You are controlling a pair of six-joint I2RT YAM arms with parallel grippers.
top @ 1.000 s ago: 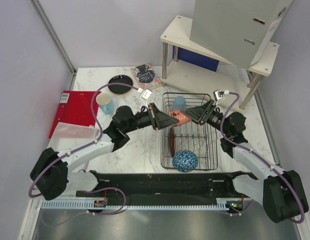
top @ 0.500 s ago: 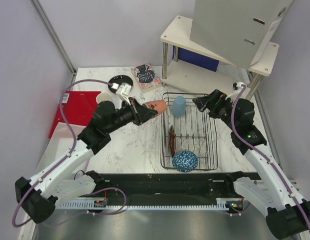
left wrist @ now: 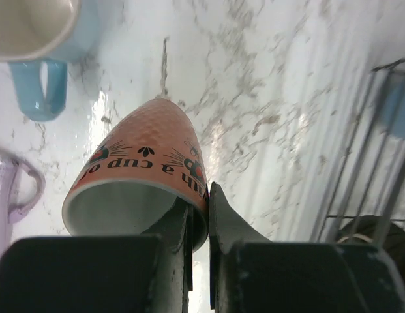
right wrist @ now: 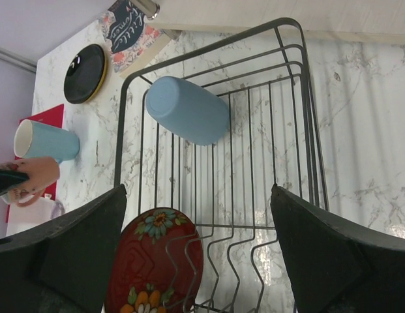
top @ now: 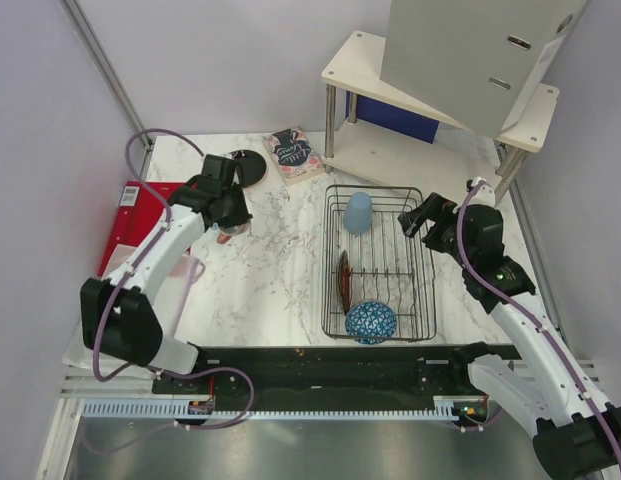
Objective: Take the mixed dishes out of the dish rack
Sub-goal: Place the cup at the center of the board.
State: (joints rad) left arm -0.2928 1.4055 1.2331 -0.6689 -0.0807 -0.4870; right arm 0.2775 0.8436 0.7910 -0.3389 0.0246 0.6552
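Observation:
My left gripper is shut on the rim of the salmon-pink mug, one finger inside it and one outside. It holds the mug tilted, low over the marble at the left. A light-blue cup stands just beside it. The black wire dish rack holds a second light-blue cup standing upside down at its far end, a dark red-brown flowered plate on edge, and the blue-and-white bowl at the near end. My right gripper is open and empty above the rack's far right part. A black plate lies on the table.
A patterned booklet lies by the black plate. A red folder with a clear container lies at the left edge. The white two-tier shelf with a grey box stands behind the rack.
My left arm swung left with the mug, from beside the rack to the table's left by the blue cup. My right arm shifted a little, still over the rack.

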